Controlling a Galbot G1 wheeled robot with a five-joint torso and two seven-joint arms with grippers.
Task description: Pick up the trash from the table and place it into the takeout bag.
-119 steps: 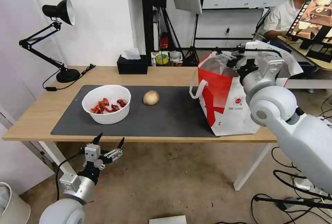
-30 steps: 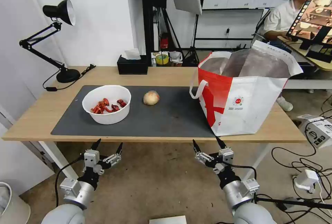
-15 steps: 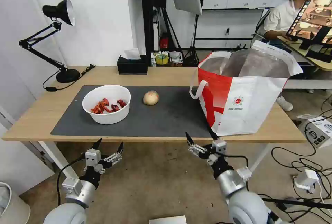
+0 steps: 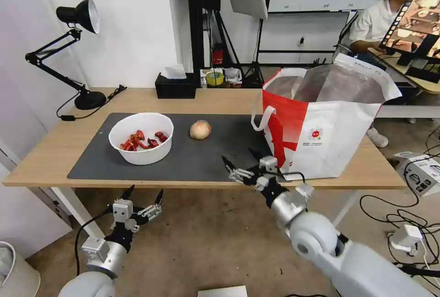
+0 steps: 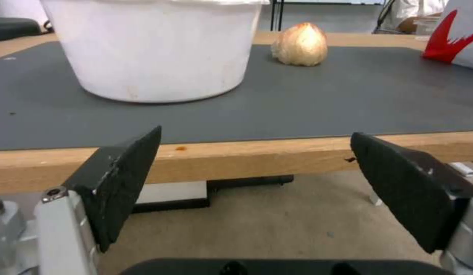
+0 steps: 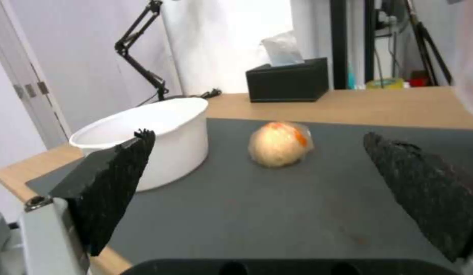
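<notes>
The bench (image 4: 55, 150) runs lengthwise across the head view, and the dark mat (image 4: 220, 155) lies along the same long axis. On the mat, the white bowl (image 4: 141, 138) stands upright, mouth up, with red scraps inside. The tan wrapped ball (image 4: 200, 129) sits on the mat beside the bowl, between the bowl and the bag, touching neither; in the left wrist view its narrower end points up (image 5: 300, 45). The takeout bag (image 4: 330, 136) stands upright at the mat's far end from the bowl, mouth open upward showing the foil lining, its loop handle facing the ball.

The right gripper (image 4: 245, 165) is over the mat's front edge, just beside the bag's lower corner, its fingers (image 6: 112, 183) spread wide, holding nothing and pointing toward the ball, which lies between them in the right wrist view. The left gripper (image 4: 143, 194) hangs below the bench's front edge, under the bowl, fingers (image 5: 121, 179) spread wide and empty.

A black tissue box (image 4: 175, 87) stands on the bench behind the mat.
</notes>
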